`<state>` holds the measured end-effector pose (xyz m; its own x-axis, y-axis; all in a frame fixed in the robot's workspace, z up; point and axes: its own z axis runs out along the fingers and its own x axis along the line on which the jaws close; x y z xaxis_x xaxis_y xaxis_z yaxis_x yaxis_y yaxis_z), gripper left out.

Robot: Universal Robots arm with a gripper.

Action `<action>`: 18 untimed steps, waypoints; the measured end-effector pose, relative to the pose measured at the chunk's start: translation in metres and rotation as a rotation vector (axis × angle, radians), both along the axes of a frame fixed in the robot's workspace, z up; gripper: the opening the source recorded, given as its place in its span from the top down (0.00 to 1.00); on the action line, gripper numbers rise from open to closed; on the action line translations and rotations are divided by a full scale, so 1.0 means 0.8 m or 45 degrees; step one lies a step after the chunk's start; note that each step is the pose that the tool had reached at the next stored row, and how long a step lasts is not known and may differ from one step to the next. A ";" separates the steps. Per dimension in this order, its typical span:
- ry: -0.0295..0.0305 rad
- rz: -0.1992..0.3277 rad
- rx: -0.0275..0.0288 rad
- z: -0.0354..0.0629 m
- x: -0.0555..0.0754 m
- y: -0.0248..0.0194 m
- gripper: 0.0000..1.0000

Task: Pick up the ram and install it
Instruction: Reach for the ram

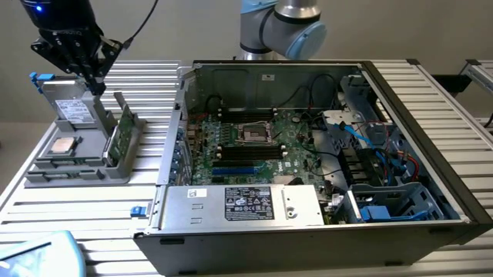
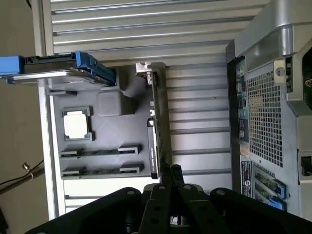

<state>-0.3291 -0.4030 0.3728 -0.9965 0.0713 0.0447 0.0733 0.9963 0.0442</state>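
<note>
Two ram sticks [image 2: 100, 151] lie edge-up in clipped slots of the grey parts tray [image 2: 105, 134]; in the exterior view the ram [image 1: 68, 164] sits near the tray's front. My gripper [image 1: 96, 86] hangs above the back of the tray [image 1: 46, 179], fingers pressed together and holding nothing. In the wrist view the gripper [image 2: 170, 168] hovers just off one end of an upright light-green card [image 2: 153, 131], apart from the ram. The open computer case [image 1: 431, 115] shows the motherboard [image 1: 254, 144] with its black slots [image 1: 250, 151].
On the tray are also a processor [image 2: 76, 123] and a drive in a blue caddy [image 2: 53, 70]. The upright card [image 1: 119, 135] stands in the tray, on the side nearest the case. A silver power supply [image 1: 242, 205] fills the case front. Cables [image 1: 377, 144] crowd the case's right side.
</note>
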 end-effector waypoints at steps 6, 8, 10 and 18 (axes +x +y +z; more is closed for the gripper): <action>0.0056 0.000 -0.0001 -0.005 -0.034 -0.0020 0.89; 0.0064 0.001 -0.0001 -0.007 -0.043 -0.0029 0.89; 0.0068 0.002 0.0000 -0.008 -0.052 -0.0039 0.89; 0.0075 0.006 0.0000 -0.013 -0.083 -0.0100 0.89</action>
